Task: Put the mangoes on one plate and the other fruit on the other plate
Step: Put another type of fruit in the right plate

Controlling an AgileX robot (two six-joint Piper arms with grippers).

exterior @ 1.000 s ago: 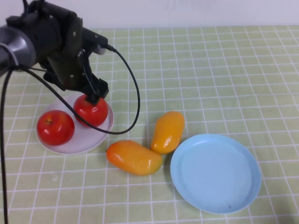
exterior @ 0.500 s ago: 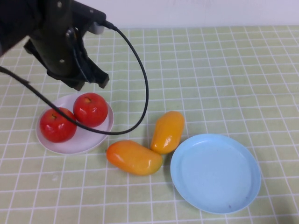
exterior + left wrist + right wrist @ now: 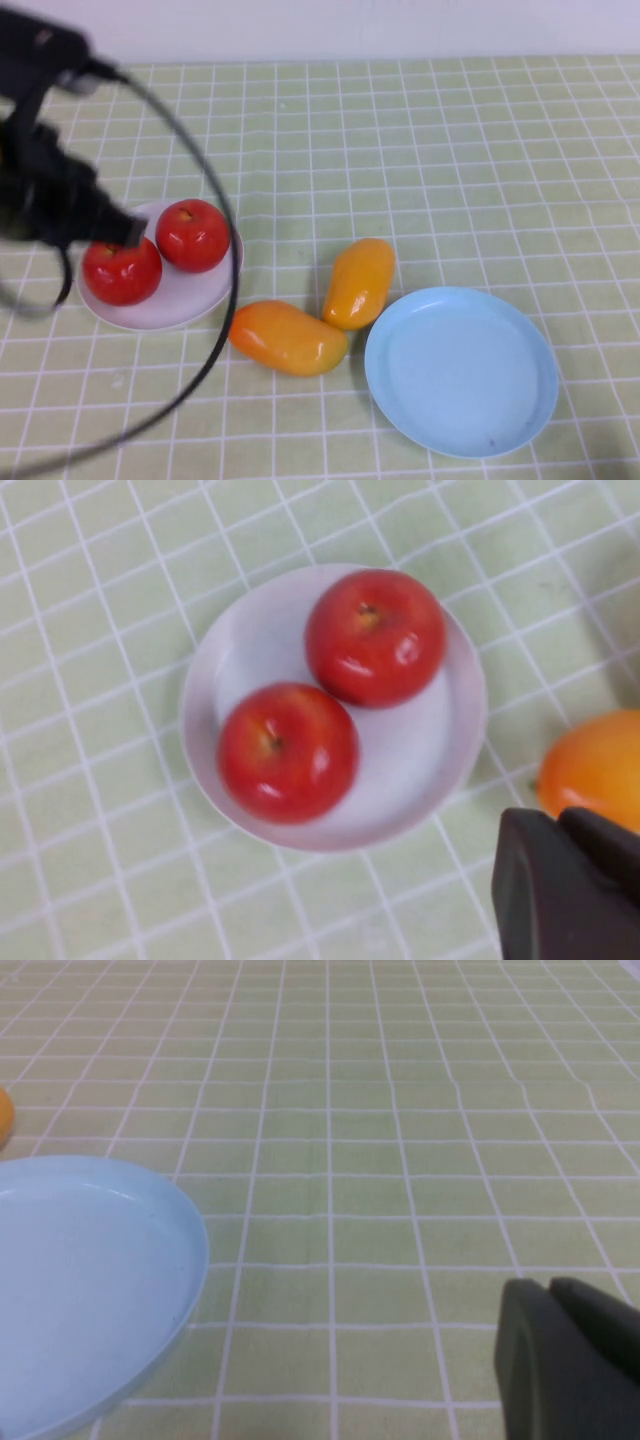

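Observation:
Two red apples [image 3: 193, 234] [image 3: 121, 270] sit side by side on the white plate [image 3: 185, 295]; the left wrist view looks down on both apples [image 3: 375, 637] [image 3: 287, 751] and the plate [image 3: 430, 750]. Two orange-yellow mangoes [image 3: 359, 282] [image 3: 288, 337] lie touching on the cloth between the plates. The light blue plate [image 3: 460, 370] holds nothing. My left gripper [image 3: 125, 232] hovers blurred at the white plate's left side, shut and empty [image 3: 560, 815]. My right gripper [image 3: 550, 1285] is shut and empty over bare cloth beside the blue plate [image 3: 80, 1280]; it is outside the high view.
A green checked cloth covers the table. The left arm's black cable [image 3: 215, 220] loops over the white plate and down past the lower mango. A white wall runs along the far edge.
The left gripper has lifted off the apple on the white plate and swung away to the left. That apple stays on the plate beside the other one.

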